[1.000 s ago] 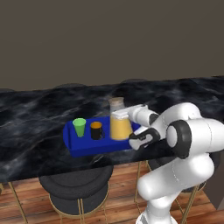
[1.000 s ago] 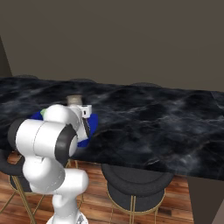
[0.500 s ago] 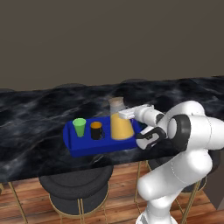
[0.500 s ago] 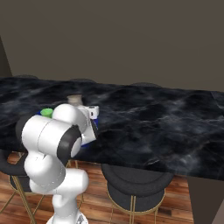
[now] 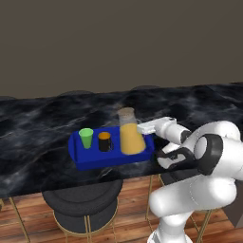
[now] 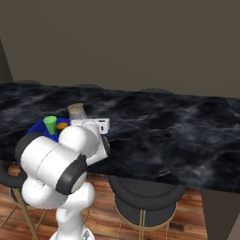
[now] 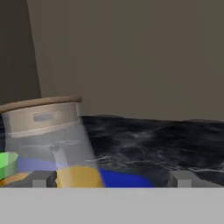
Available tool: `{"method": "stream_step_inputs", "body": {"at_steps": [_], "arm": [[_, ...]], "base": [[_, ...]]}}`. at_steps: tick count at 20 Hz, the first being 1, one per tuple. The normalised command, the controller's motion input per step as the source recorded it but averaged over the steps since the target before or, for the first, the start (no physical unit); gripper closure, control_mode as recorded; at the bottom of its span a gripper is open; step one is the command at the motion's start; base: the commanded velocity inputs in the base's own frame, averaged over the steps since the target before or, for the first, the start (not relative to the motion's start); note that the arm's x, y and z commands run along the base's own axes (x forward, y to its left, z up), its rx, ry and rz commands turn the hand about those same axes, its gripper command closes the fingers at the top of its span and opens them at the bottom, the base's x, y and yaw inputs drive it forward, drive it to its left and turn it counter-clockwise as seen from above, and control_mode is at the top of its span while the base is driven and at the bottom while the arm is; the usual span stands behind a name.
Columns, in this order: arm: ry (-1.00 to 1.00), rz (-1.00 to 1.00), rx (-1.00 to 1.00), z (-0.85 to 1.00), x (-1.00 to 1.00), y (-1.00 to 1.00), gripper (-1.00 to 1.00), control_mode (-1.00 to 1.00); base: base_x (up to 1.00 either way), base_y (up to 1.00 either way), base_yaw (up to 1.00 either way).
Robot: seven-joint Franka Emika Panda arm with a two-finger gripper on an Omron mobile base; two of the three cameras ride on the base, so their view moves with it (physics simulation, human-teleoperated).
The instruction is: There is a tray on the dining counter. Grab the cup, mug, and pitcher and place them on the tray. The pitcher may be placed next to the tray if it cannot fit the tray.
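The blue tray (image 5: 80,161) lies on the black marble dining counter (image 5: 42,118). On it stand the green cup (image 5: 86,137), the black mug (image 5: 104,141) with its orange inside, and the glass pitcher (image 5: 130,135) of orange liquid with a tan lid. My gripper (image 5: 144,128) hovers just right of the pitcher, open and holding nothing. In the hand view the pitcher (image 7: 48,135) stands to the left, in front of my open gripper (image 7: 112,179), with the cup's rim (image 7: 6,162) at the left edge. From the right I see the pitcher's lid (image 6: 76,110), the cup (image 6: 50,124) and the tray (image 6: 35,129).
Round black stools (image 5: 80,199) with gold legs stand under the counter's near edge; another stool (image 6: 145,192) is further right. A dark wall runs behind the counter. The marble top stretches bare to the right of the tray (image 6: 178,126).
My hand has drawn back a little to the right, away from the pitcher, and the elbow has swung right. The pitcher, cup and mug stay on the tray.
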Motion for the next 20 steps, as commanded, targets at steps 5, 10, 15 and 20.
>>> {"method": "stream_step_inputs", "body": {"at_steps": [5,10,15,20], "arm": [[0.00,0.00,0.00,0.57,-0.40,-0.42,-1.00,-1.00],[0.17,-0.03,0.00,0.98,0.01,-0.17,-1.00,-1.00],[0.30,-0.05,0.00,1.00,0.00,-0.02,-1.00,-1.00],[0.32,-0.07,0.00,0.88,0.00,-0.23,-1.00,-1.00]], "base": [[0.00,0.00,0.00],[0.00,0.00,0.00],[0.00,0.00,0.00],[0.00,0.00,0.00]]}}
